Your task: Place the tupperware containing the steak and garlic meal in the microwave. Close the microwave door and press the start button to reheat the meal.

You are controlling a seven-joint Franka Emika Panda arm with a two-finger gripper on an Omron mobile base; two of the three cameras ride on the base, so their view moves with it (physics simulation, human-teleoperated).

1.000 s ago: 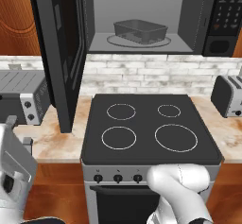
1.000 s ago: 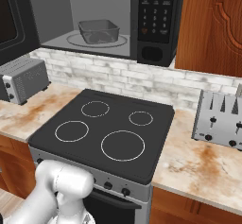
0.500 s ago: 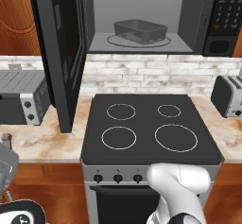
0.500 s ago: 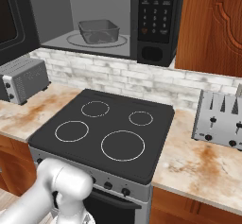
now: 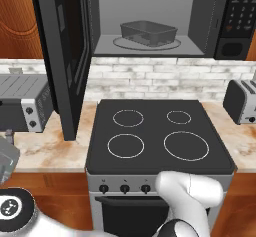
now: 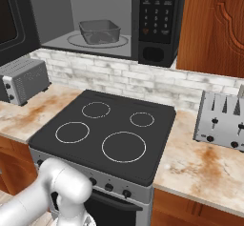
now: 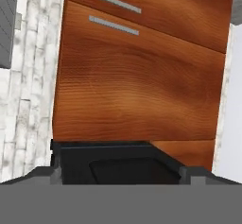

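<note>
1. Oddly, the fingers themselves could not be made out: whether the gripper was spread or closed, or had hold of anything, I cannot tell; the hand camera faced warm brown wooden cabinet fronts (image 7: 142,76) with two thin silver handles (image 7: 113,24).
2. Low at the left of the left base view sat a grey and white part of the arm (image 5: 10,181), partly in front of the counter.
3. Up in the large black box-shaped microwave (image 5: 235,26), the translucent smoky-grey rectangular tupperware (image 5: 148,33) rested on the round glass turntable (image 5: 172,44); its contents were too faint to tell.
4. By my judgement the placing was done and the closing was in hand. The tall black microwave door (image 5: 62,56) stood swung wide to the left; a good push would meet its outer face near the free edge and follow its arc.
5. Below lay a black four-ring cooktop (image 5: 157,133) on marbled beige counter (image 6: 190,163), white brick backsplash (image 5: 165,78) behind.
6. A silver toaster oven (image 6: 24,79) and a silver slot toaster (image 6: 221,120) flanked it.
</note>
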